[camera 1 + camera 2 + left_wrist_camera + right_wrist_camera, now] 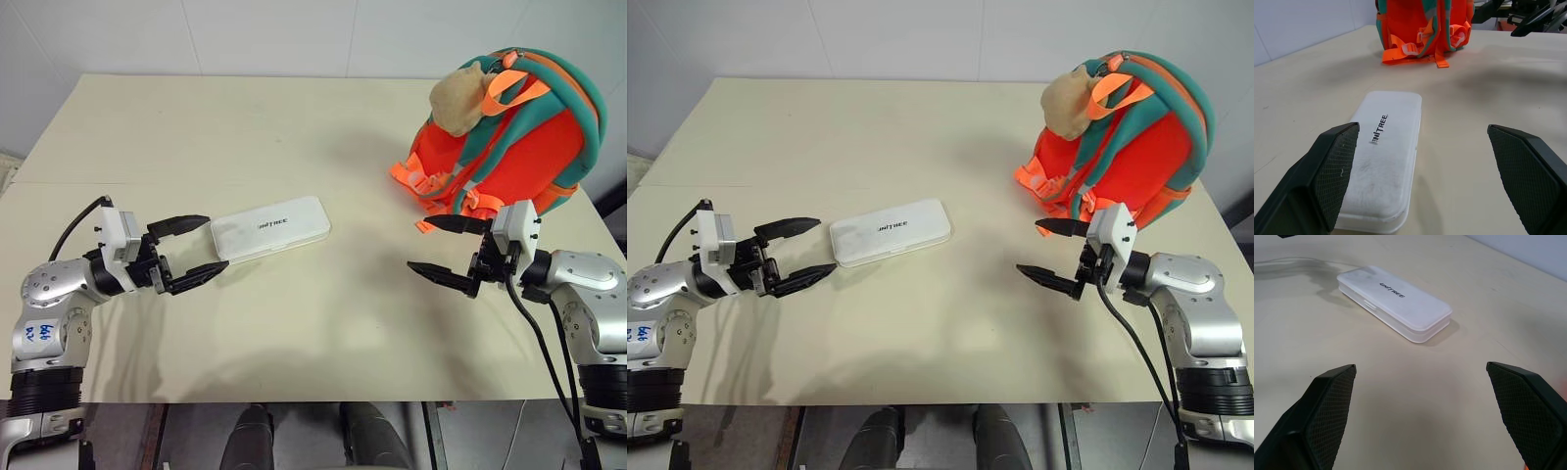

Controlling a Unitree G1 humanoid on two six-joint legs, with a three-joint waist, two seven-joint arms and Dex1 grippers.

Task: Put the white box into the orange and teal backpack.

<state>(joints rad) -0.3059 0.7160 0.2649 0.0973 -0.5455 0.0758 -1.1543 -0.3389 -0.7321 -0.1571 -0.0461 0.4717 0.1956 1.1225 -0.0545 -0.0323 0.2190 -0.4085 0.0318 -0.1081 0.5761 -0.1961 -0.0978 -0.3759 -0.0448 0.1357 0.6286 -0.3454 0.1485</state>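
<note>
From the left eye view, a flat, elongated white plastic box with rounded corners and small dark lettering lay on the pale cream table, left of the middle. The left end effector hovered level just beside the box's near-left end, its two black fingers spread wide with nothing between them; the upper fingertip reached almost to the box's corner, though contact could not be judged. At the far right corner of the table stood the small rounded backpack, bright orange fabric with teal trim and straps, a tan plush toy hanging at its top and orange webbing with buckles trailing onto the table. The right end effector hung just in front of the backpack, fingers likewise wide apart and empty, pointing toward the box

The right eye view gave the same layout, box and backpack well apart

In the left wrist view, the box lay lengthwise close ahead, one textured finger overlapping its near end, the other finger off to the side over bare table; the backpack stood beyond, with the other end effector's dark fingers beside it

In the right wrist view, the box lay at an angle ahead, well clear of the two widely spread fingers
</note>
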